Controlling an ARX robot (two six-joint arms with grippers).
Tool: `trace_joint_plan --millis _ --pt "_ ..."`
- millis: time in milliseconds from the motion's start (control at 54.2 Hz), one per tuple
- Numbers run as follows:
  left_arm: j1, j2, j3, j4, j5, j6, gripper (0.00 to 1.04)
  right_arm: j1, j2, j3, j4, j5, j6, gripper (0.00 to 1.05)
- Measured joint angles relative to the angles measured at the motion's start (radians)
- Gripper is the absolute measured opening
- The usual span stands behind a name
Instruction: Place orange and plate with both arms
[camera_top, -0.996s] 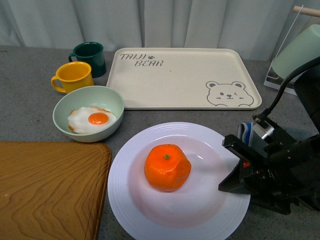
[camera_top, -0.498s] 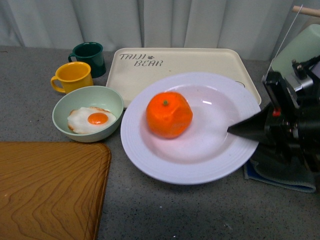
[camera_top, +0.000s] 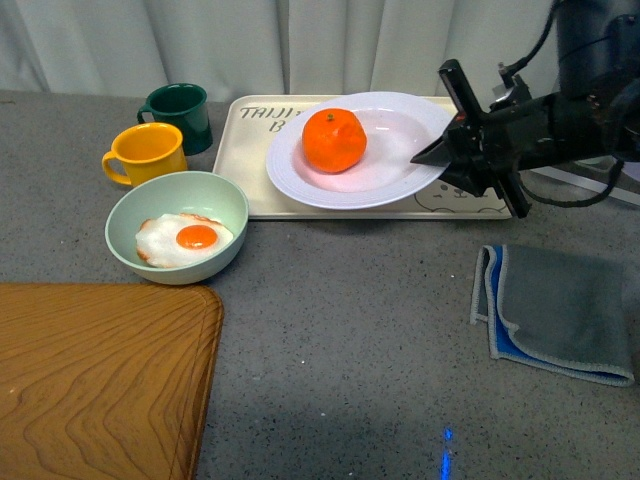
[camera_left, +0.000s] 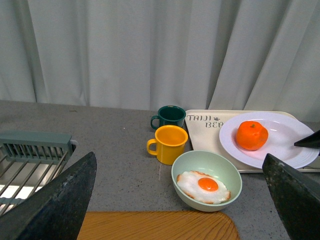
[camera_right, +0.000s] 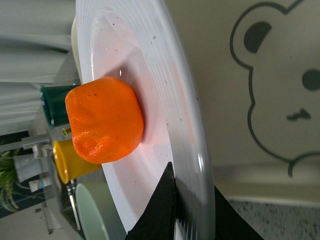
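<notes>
The white plate (camera_top: 385, 160) with the orange (camera_top: 334, 140) lying in it is over the cream bear tray (camera_top: 262, 195), at the tray's middle and right. I cannot tell whether the plate touches the tray. My right gripper (camera_top: 440, 155) is shut on the plate's right rim. In the right wrist view the black fingers clamp the ridged rim of the plate (camera_right: 170, 100) on both sides at my right gripper (camera_right: 192, 185), with the orange (camera_right: 105, 120) beyond. My left gripper (camera_left: 179, 157) stands open and holds nothing, well left of the plate (camera_left: 285, 145) and the orange (camera_left: 251, 135).
A pale green bowl (camera_top: 177, 226) with a fried egg, a yellow mug (camera_top: 148, 152) and a dark green mug (camera_top: 180, 115) stand left of the tray. A wooden board (camera_top: 100, 380) fills the front left. A grey-blue cloth (camera_top: 560, 310) lies front right. A dish rack (camera_left: 30, 150) is far left.
My right gripper has carried the plate with the orange from the table's front up and back to over the tray. The cloth now shows uncovered.
</notes>
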Motion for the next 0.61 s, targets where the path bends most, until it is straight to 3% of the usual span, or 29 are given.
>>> trace_joint_plan --millis 74,92,258,424,479,516,535,609 --pt "0.0 0.0 0.0 0.0 0.0 0.0 0.98 0.015 0.062 0.112 -0.09 0.015 -0.045 0.04" --pt "0.0 0.0 0.0 0.0 0.0 0.0 0.98 0.029 0.042 0.056 -0.144 0.233 -0.299 0.45" --pt "0.0 0.0 0.0 0.0 0.0 0.0 0.98 0.015 -0.087 -0.109 -0.025 0.384 -0.5 0.7" --pt "0.0 0.0 0.0 0.0 0.0 0.0 0.98 0.008 -0.264 -0.317 0.166 0.457 -0.664 0.96" --pt "0.0 0.0 0.0 0.0 0.001 0.0 0.98 0.026 -0.32 -0.478 0.521 0.65 -0.759 0.85" --pt "0.0 0.0 0.0 0.0 0.001 0.0 0.98 0.029 -0.347 -0.56 0.677 0.709 -0.784 0.8" --pt "0.0 0.0 0.0 0.0 0.001 0.0 0.98 0.029 -0.373 -0.623 0.784 0.725 -0.8 0.76" --pt "0.0 0.001 0.0 0.0 0.0 0.0 0.98 0.023 -0.439 -0.739 0.965 0.734 -0.829 0.66"
